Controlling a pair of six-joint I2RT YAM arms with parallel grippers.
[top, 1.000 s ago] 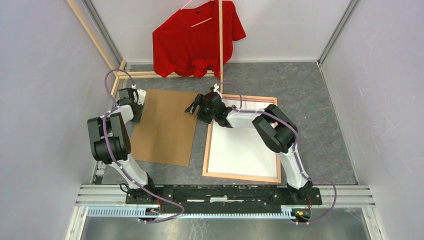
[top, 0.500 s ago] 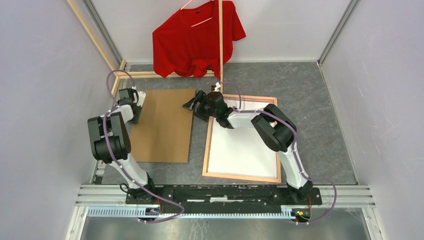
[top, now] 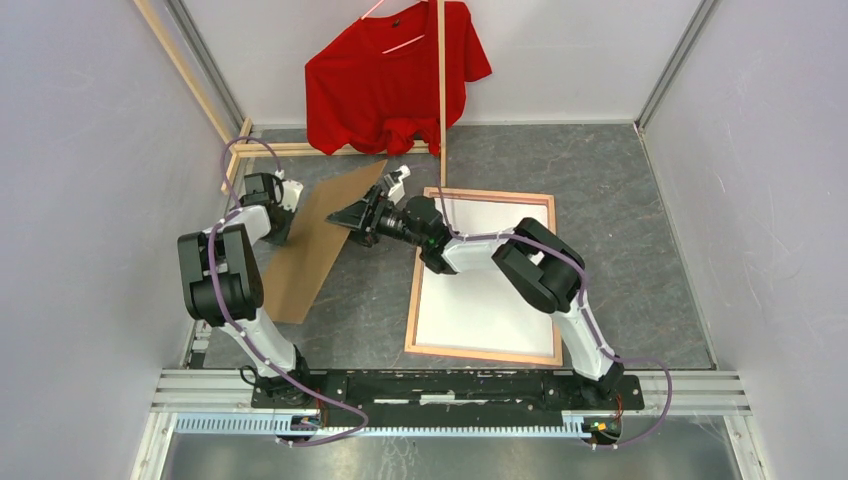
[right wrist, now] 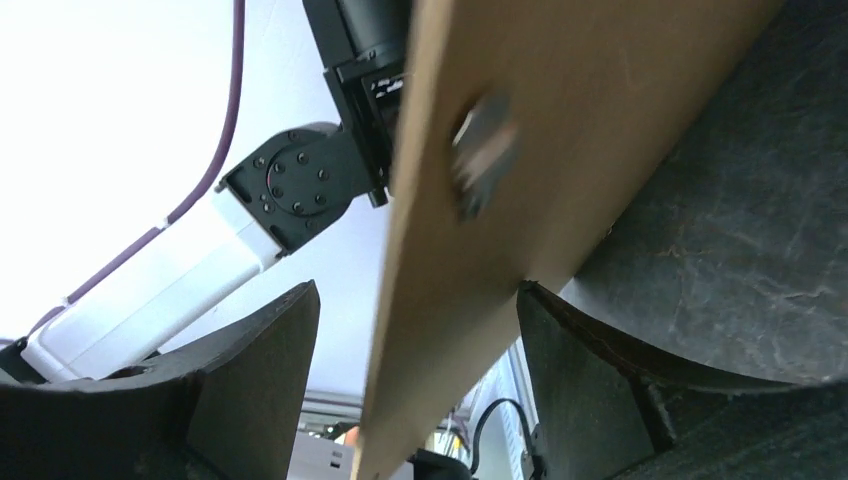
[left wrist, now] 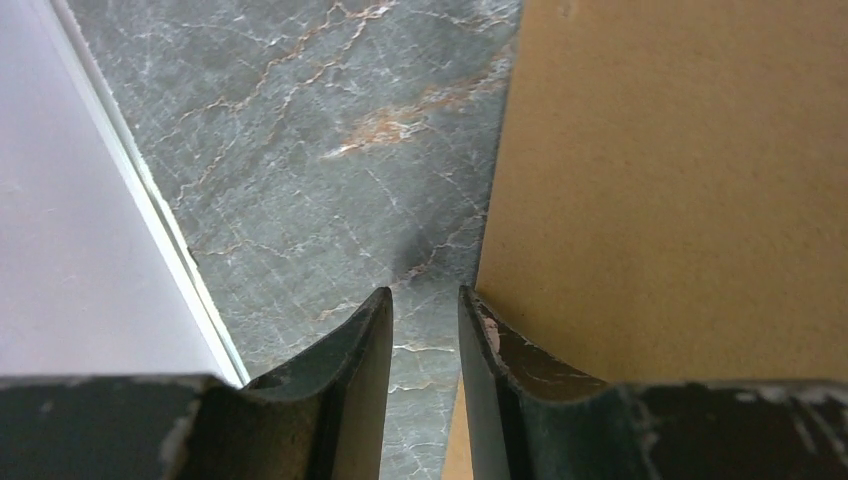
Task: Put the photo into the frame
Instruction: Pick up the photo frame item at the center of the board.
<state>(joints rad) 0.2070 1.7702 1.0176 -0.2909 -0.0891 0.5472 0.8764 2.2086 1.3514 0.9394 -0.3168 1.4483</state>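
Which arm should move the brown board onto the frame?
Right. The board has its raised edge between the open fingers of the right gripper, close beside the frame. The left gripper is at the board's far side, holding nothing.

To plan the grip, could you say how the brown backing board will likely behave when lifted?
The backing board stands tilted yet looks flat, so it is probably stiff. It looks thin between the open jaws of the right gripper, so it is likely light and might slip.
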